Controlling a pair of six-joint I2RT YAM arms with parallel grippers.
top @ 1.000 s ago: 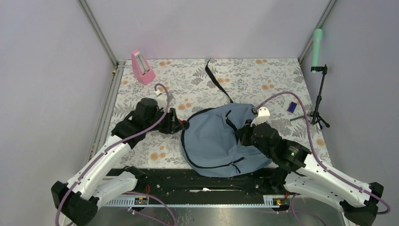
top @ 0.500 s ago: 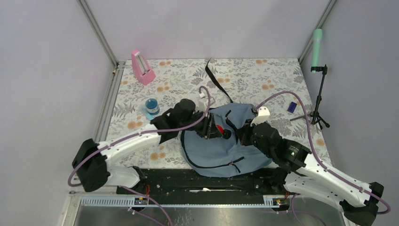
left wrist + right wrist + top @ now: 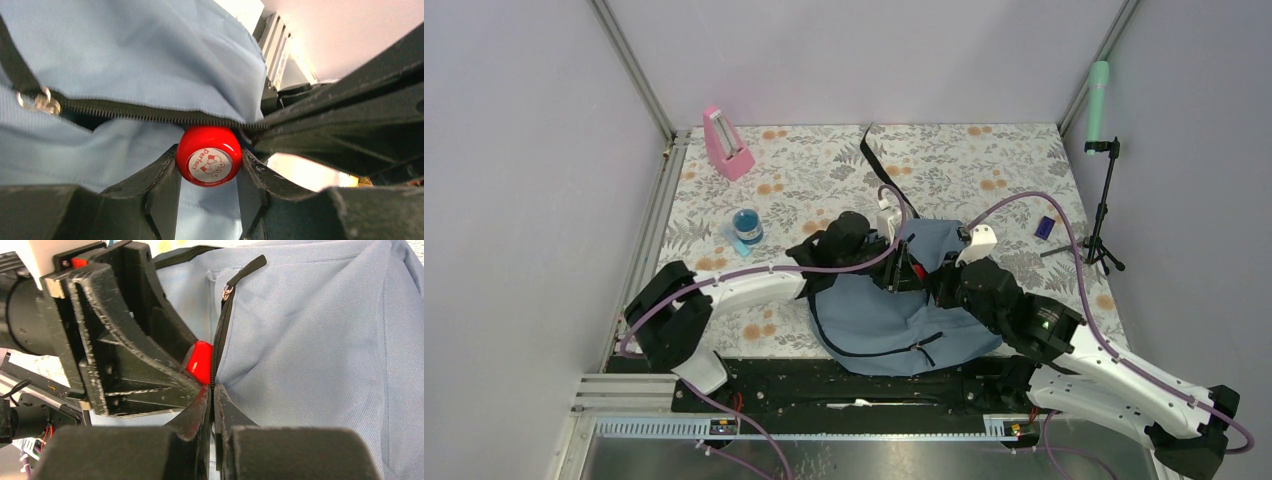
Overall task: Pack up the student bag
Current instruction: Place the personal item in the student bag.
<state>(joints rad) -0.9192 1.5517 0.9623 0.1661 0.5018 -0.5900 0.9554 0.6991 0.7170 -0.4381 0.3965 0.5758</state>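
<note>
The left gripper (image 3: 209,165) is clamped on a small red-capped item (image 3: 209,161), its fingers pressing the cap from both sides, with the cap's printed face turned to the wrist camera. The item sits right at the zipper (image 3: 150,114), which is parted only a narrow way there. The right gripper (image 3: 212,400) has its jaws together on the zipper edge just beside the red cap. It seems to pinch the lip of the opening, though its own fingers hide the contact.

The student bag (image 3: 879,315) lies flat on the table (image 3: 984,160) between the two arms, its rounded end toward their bases.

The main risk is the slit. It looks too tight for the cap, so a push could fold the fabric inward or slide the item along the outside. If the right gripper's thin pinch slips, the opening falls shut. The two grippers are also crowded together, so a sideways move could knock them together.
</note>
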